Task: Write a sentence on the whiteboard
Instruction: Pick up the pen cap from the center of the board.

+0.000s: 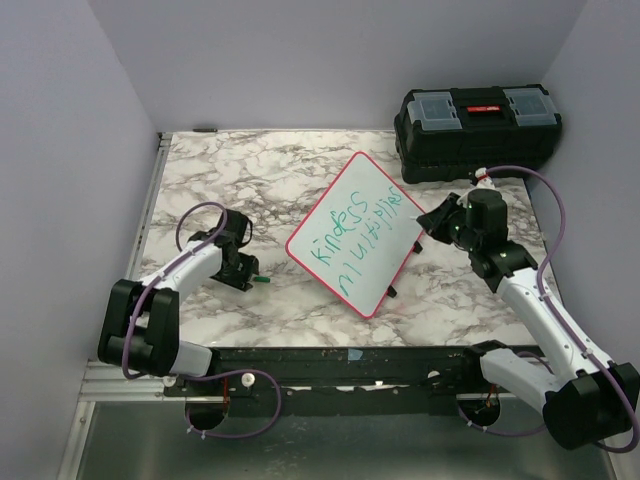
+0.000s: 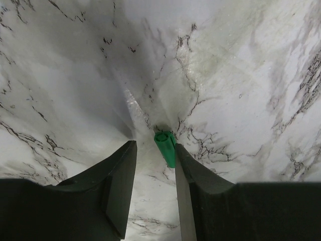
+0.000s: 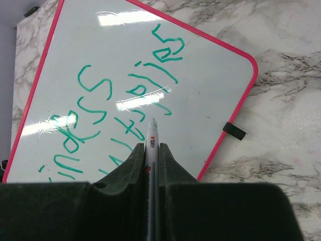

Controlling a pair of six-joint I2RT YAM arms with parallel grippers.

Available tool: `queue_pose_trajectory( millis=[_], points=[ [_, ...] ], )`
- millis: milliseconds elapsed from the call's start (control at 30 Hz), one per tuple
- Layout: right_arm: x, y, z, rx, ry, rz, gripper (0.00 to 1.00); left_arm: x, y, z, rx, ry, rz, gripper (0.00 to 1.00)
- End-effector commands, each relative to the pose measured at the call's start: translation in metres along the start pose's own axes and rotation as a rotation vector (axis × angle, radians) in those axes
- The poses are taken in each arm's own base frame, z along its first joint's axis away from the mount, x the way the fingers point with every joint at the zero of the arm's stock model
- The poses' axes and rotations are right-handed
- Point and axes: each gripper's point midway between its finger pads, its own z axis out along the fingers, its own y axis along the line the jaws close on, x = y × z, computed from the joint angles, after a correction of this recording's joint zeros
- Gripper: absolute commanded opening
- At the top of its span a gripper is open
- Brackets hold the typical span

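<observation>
Jaws of the left gripper (image 2: 153, 150) stand partly apart around a green cap (image 2: 165, 149) on the marble table (image 2: 241, 75). The right gripper (image 3: 151, 148) clamps the marker (image 3: 152, 131) above the mid-table whiteboard (image 1: 365, 180), where the sentence (image 1: 360, 240) looks finished. Recapping is likely all that is left.

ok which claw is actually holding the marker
The right claw, beside the whiteboard: the marker is clamped between its fingers, tip pointing at the green writing. The left claw stands open over the marble with only the green cap.
</observation>
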Motion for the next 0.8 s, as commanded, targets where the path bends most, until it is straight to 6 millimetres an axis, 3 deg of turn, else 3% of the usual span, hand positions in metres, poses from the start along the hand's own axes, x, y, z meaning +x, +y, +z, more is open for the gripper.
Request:
queue_pose_trajectory(
  millis=[0, 233, 567, 633, 700, 767],
  points=[
    [0.002, 0.007, -0.004, -0.043, -0.004, 0.005, 0.01, 0.004, -0.001, 0.003, -0.05, -0.006, -0.026, 0.37],
    [0.01, 0.003, -0.007, -0.044, 0.006, 0.002, 0.01, 0.009, 0.001, 0.014, -0.111, -0.008, -0.046, 0.36],
    [0.014, 0.001, -0.01, -0.044, 0.009, -0.004, 0.01, 0.016, 0.002, 0.022, -0.145, -0.015, -0.026, 0.25],
    [0.015, 0.0, -0.01, -0.043, 0.01, -0.004, 0.01, 0.018, 0.001, 0.024, -0.115, -0.008, -0.015, 0.17],
    [0.015, 0.0, -0.01, -0.044, 0.01, -0.004, 0.01, 0.019, -0.005, 0.025, -0.064, -0.001, 0.003, 0.02],
    [0.014, 0.0, -0.011, -0.044, 0.007, -0.004, 0.01, 0.019, -0.006, 0.024, -0.032, 0.001, 0.005, 0.0]
  ],
)
